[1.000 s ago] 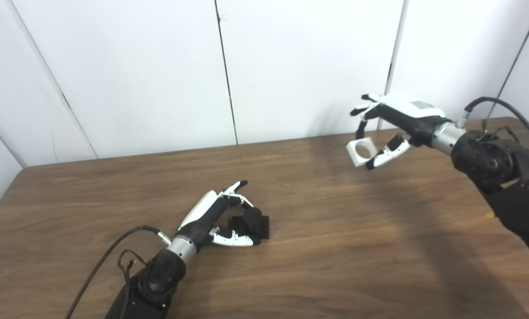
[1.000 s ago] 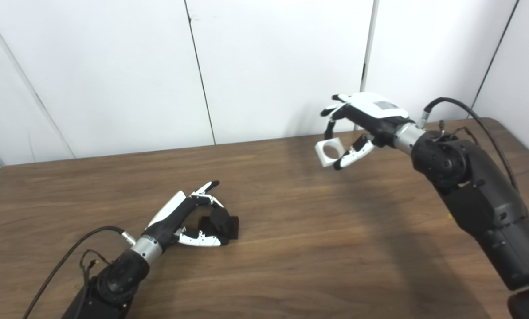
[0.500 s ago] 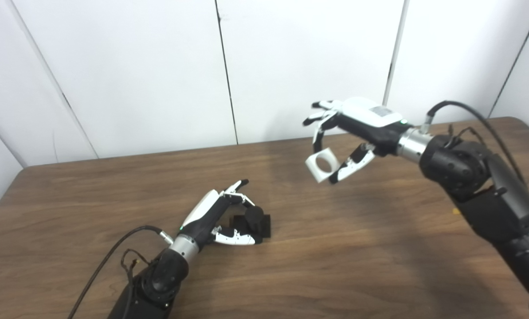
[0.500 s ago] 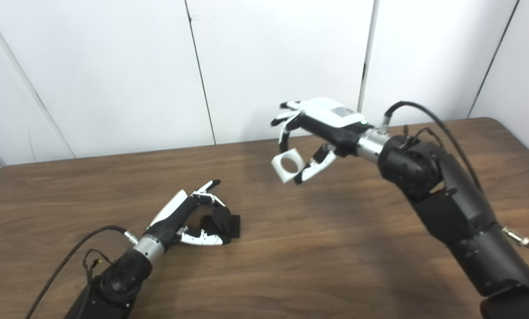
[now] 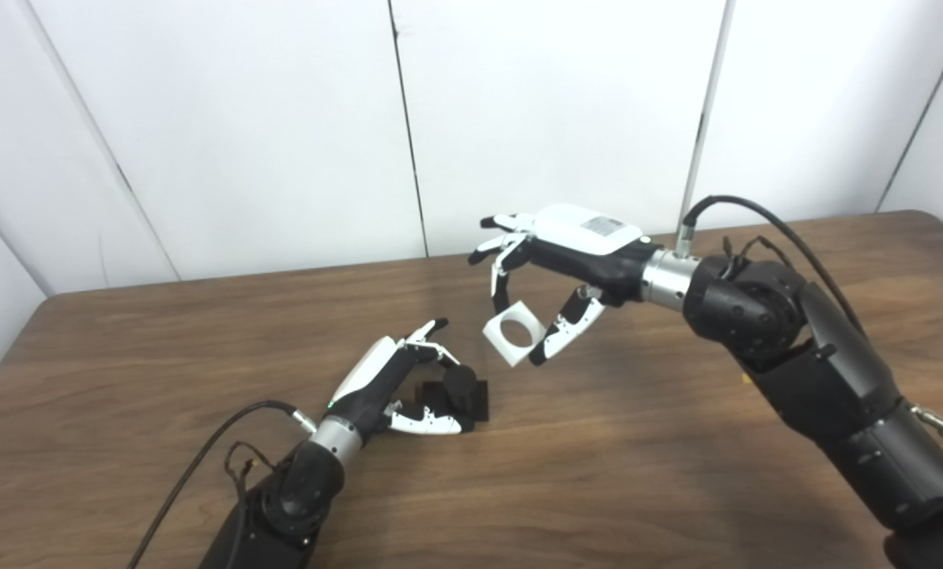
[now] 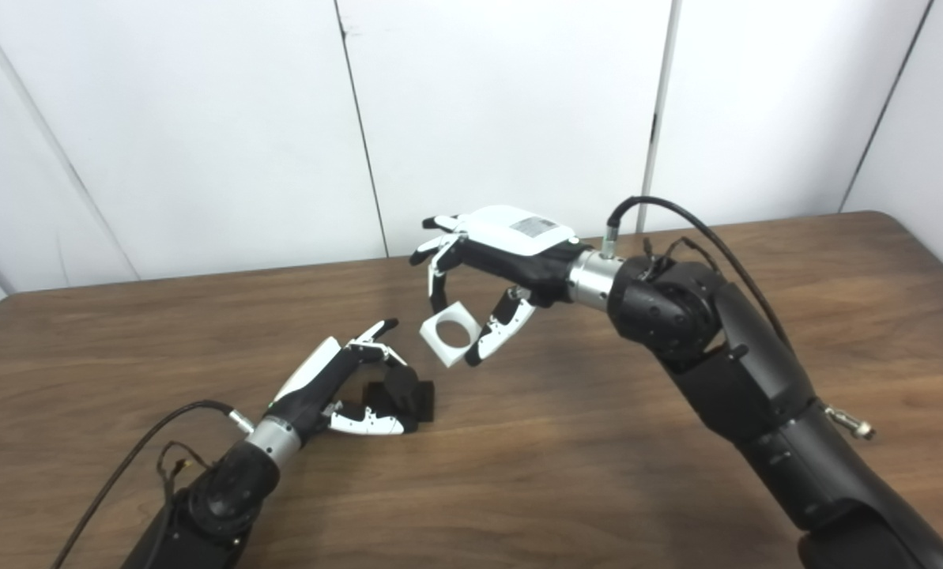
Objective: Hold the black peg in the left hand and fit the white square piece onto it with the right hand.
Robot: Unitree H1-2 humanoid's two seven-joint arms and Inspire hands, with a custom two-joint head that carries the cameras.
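The left hand (image 5: 400, 387) sits low on the brown wooden table (image 5: 637, 442), fingers wrapped round the black round peg on its square base (image 5: 462, 389). The right hand (image 5: 554, 273) pinches the white square piece with a round hole (image 5: 511, 341) in the air, just up-right of the peg, not touching. Both views show pretty much the same; the right eye view shows about the same gap between them.
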